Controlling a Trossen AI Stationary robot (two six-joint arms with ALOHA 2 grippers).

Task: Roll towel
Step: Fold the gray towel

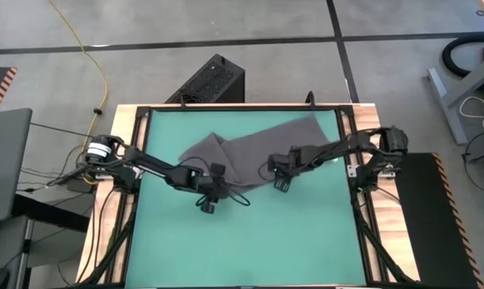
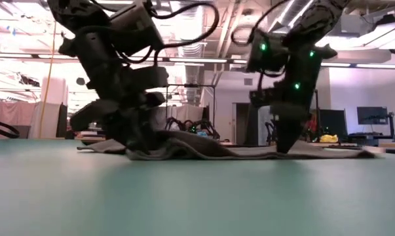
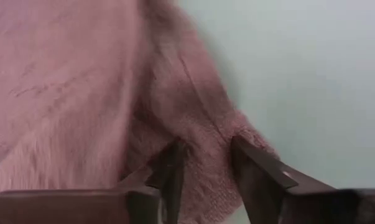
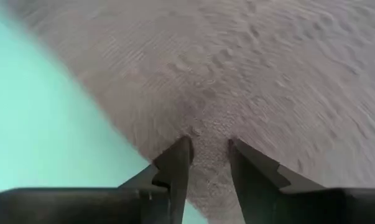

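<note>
From above, the towel (image 1: 254,148) lies spread across the far middle of the green counter (image 1: 250,241), one corner reaching far right. The left pincer (image 1: 208,193) sits at its near left edge, the right pincer (image 1: 280,178) at its near edge, further right.

At counter level, both pincers press down on the low, rumpled towel (image 2: 210,149).

The left wrist view shows the fingers (image 3: 168,174) closing on a fold of towel (image 3: 81,81).

The right wrist view shows the fingers (image 4: 175,165) closing on the towel's (image 4: 255,74) edge.
</note>
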